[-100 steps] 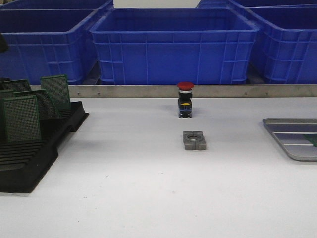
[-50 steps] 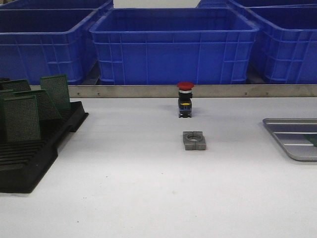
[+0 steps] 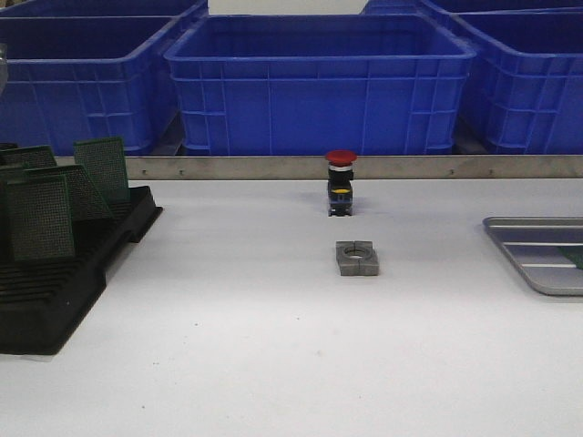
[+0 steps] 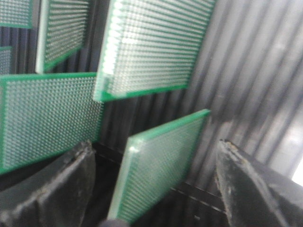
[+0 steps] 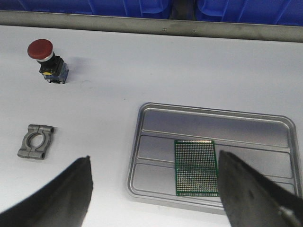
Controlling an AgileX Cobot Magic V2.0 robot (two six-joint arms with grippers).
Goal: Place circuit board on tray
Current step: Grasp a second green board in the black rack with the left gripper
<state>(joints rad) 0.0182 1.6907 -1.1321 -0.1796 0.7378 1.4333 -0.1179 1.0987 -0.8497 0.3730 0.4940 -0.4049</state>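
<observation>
Several green perforated circuit boards (image 3: 41, 218) stand in the black slotted rack (image 3: 55, 291) at the left. In the left wrist view my left gripper (image 4: 155, 146) is open around one tilted board (image 4: 161, 165), with gaps on both sides of it. Other boards (image 4: 151, 47) stand behind it in the rack (image 4: 246, 94). The silver tray (image 3: 528, 250) lies at the right edge of the table. My right gripper (image 5: 154, 156) hangs open above the tray (image 5: 203, 125), where one circuit board (image 5: 196, 167) lies flat. Neither gripper shows in the front view.
A red push button (image 3: 341, 182) stands mid-table, with a grey metal clamp block (image 3: 357, 258) in front of it. Deep blue bins (image 3: 319, 82) line the back behind a metal rail (image 3: 273, 167).
The front board in the rack has shifted slightly to the left. A dark part of the left arm at the left edge has gone from the front view.
</observation>
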